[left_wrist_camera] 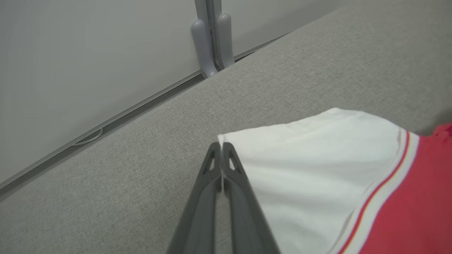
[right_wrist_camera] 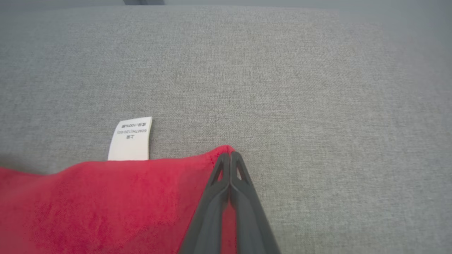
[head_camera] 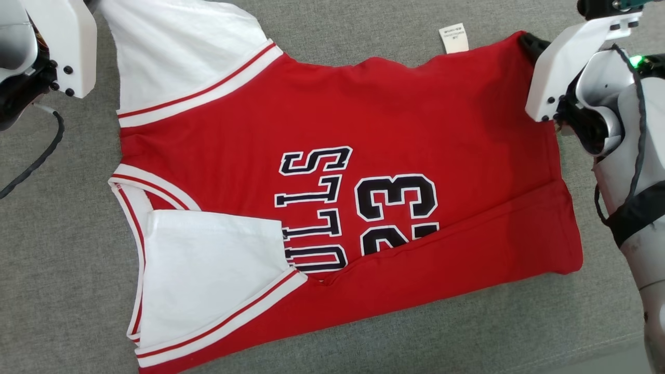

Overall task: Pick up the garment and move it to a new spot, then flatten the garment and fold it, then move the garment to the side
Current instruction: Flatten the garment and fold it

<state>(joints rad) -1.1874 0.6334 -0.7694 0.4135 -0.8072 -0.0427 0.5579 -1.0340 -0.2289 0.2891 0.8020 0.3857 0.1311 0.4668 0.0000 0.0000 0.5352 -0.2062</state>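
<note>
Two far corners are pinched, one per gripper. Head view: the red jersey (head_camera: 322,119) lies spread on the grey cushion (head_camera: 62,259), its near long edge and near white sleeve (head_camera: 208,270) folded in over the lettering; left wrist view: the left gripper (left_wrist_camera: 221,146) has its jaws together on the far white sleeve (left_wrist_camera: 317,158) at its corner; right wrist view: the right gripper (right_wrist_camera: 230,155) is clamped on the red hem corner beside the care label (right_wrist_camera: 130,139). Moving and flattening look done and one fold is in; the far fold and the shift aside remain.
</note>
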